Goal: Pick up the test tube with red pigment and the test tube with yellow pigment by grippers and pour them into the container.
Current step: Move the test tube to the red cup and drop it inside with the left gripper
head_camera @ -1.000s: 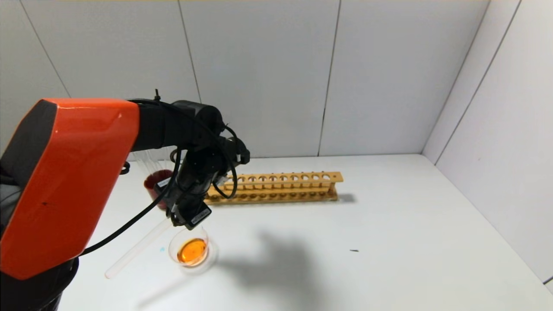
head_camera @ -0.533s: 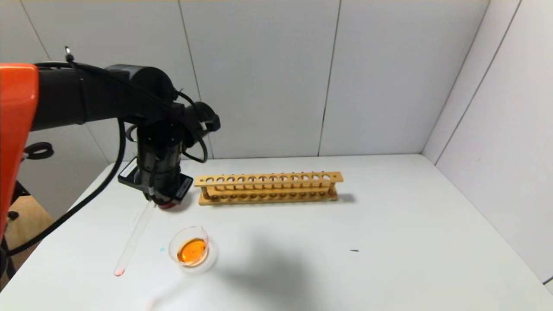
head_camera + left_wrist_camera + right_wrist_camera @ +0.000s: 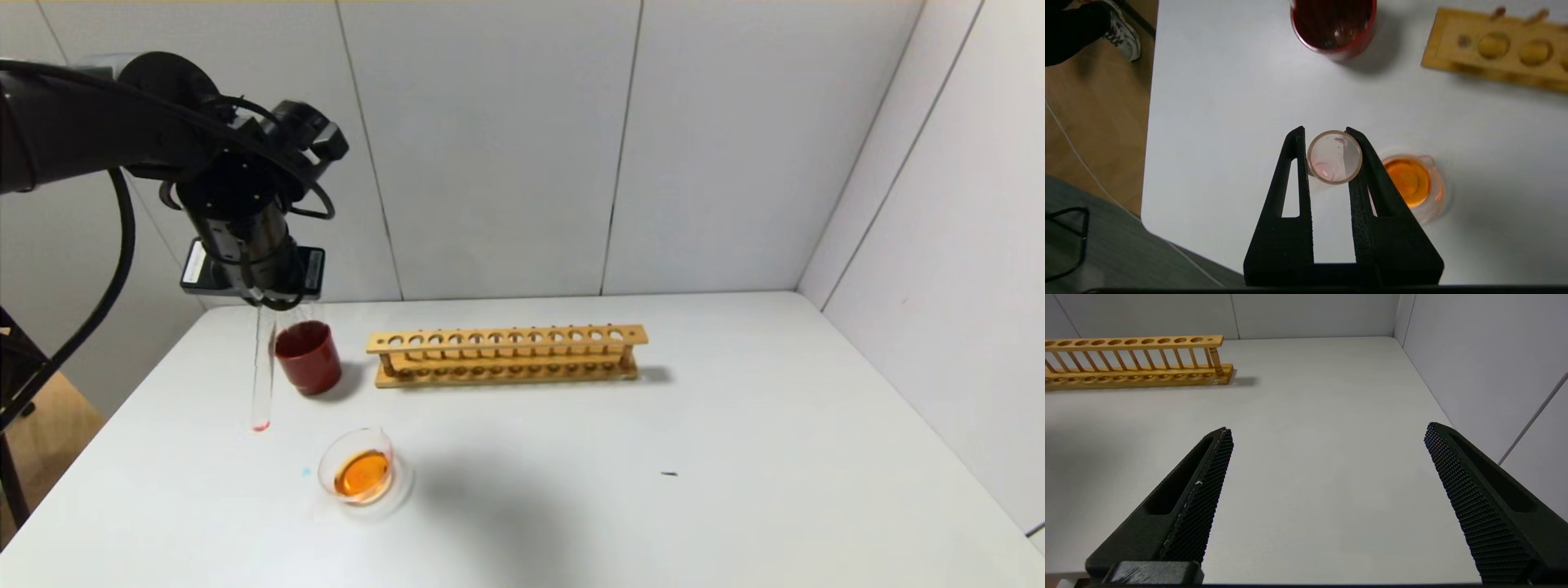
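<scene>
My left gripper [image 3: 265, 300] is shut on the top of the test tube with red pigment [image 3: 262, 376]. The tube hangs upright above the table, just left of the dark red cup, with only a small red trace in its round bottom. The left wrist view looks down its open mouth [image 3: 1334, 157] between the black fingers [image 3: 1372, 204]. The container [image 3: 323, 472] sits on the table in front of the cup and holds orange liquid; it also shows in the left wrist view [image 3: 1439, 196]. The test tube with yellow pigment is out of view. My right gripper [image 3: 1327, 428] is open and empty, over the right side of the table.
A dark red cup [image 3: 308, 358] stands beside the held tube and shows in the left wrist view [image 3: 1333, 24]. A long wooden tube rack [image 3: 506, 355] stands empty at the back. The table's left edge [image 3: 1152, 122] drops to the floor. Walls close the back and right.
My left arm has risen and swung from over the container to the back left. The tube in it has turned from tilted to upright.
</scene>
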Tool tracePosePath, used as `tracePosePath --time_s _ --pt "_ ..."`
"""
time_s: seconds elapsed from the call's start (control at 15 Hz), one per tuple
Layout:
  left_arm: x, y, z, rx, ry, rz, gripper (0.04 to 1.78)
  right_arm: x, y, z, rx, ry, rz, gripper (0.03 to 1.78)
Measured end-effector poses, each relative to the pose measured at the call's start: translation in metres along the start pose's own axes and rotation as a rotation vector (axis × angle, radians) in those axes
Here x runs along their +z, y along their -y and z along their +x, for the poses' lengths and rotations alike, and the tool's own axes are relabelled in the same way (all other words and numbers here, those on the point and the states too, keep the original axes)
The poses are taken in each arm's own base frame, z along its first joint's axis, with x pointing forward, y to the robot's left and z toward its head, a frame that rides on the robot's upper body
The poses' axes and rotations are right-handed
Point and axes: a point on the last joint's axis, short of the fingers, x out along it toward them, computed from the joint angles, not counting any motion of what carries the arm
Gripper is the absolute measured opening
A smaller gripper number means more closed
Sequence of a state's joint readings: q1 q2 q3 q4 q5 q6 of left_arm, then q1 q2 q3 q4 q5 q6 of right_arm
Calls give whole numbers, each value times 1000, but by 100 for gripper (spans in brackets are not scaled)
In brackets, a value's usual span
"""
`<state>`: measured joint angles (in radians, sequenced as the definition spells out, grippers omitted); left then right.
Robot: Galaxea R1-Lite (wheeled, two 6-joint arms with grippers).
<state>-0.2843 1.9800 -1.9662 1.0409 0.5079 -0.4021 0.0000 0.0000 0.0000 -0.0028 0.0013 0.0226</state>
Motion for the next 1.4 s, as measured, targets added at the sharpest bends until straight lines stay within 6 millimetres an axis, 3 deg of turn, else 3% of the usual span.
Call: tracePosePath --time_s 0.4,0.87,1.4 --pt "29 -18 13 -12 154 -127 31 0 0 0 0 0 0 171" --pt "51 -9 37 -44 295 -212 31 0 0 0 0 0 0 171" --pt "48 1 63 -42 303 -224 31 0 0 0 0 0 0 171"
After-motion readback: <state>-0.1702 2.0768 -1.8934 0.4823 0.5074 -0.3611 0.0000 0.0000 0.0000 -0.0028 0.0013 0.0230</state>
